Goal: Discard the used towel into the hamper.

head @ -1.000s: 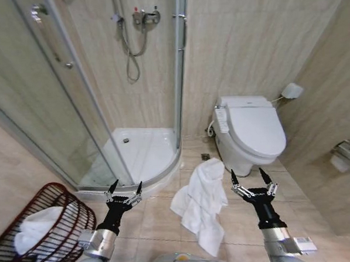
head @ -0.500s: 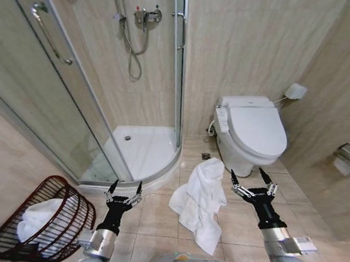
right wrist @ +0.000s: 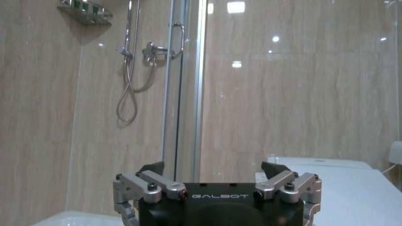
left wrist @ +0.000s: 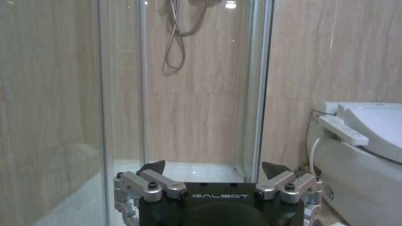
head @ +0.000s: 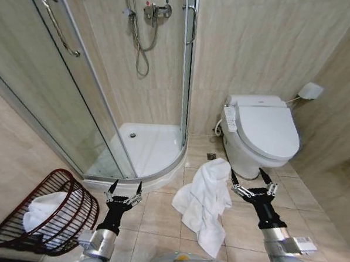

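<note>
A: Shower enclosure [head: 120,93] first, since you asked what changed: the whole head view has slid since a second ago, so your camera has moved, not the room. The enclosure and toilet [head: 263,135] now sit a little further right.

B: And the task's things?

A: The hamper [head: 74,221] stands on the floor at your far left, with a white cloth [head: 47,209] already lying in it. It too sits a bit further right. The used towel [head: 203,203] lies crumpled on the tiles between your arms, just beside the toilet base, well apart from the hamper.

B: Grippers?

A: Left gripper [head: 123,190] and right gripper [head: 254,181] both hover with fingers spread, holding nothing, just as before. By my reading, pickup hasn't started; you're only lining up.
</note>
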### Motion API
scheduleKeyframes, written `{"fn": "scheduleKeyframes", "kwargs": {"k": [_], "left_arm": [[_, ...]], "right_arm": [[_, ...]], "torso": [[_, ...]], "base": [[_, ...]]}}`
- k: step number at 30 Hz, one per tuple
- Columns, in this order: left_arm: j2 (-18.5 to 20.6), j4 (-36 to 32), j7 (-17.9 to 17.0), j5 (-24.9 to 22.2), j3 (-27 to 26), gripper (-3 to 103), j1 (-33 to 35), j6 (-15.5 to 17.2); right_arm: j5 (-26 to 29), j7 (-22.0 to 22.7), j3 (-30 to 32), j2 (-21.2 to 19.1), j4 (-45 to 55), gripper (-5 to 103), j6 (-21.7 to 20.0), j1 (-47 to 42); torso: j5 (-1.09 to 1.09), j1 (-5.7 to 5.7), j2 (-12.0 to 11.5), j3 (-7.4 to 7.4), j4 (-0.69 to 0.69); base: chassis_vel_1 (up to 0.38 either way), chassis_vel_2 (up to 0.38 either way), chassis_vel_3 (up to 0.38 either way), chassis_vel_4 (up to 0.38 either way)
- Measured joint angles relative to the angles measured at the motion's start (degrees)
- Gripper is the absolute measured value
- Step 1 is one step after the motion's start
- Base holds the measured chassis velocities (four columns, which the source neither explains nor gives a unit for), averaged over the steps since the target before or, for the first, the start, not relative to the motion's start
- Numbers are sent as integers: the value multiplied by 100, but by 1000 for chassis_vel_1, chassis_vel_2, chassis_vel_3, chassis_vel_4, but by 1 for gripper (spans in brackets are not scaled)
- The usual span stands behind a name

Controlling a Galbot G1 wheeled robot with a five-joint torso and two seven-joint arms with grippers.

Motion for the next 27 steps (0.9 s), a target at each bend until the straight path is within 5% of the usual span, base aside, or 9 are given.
{"fn": "scheduleKeyframes", "kwargs": {"k": [14, 22, 27], "left_arm": [[0, 0, 0, 0, 0, 100, 0, 0], [0, 0, 0, 0, 0, 100, 0, 0], [0, 0, 1, 0, 0, 100, 0, 0]], "right_arm": [[21, 0, 8, 0, -4, 100, 66, 9], [509, 154, 236, 24, -131, 100, 1482, 236], [582, 181, 267, 29, -152, 100, 1687, 269]], "torso": [[0, -34, -102, -66, 0], [0, -30, -89, -58, 0], [0, -27, -83, -54, 0]], "base": [[0, 0, 0, 0], [0, 0, 0, 0], [0, 0, 0, 0]]}}
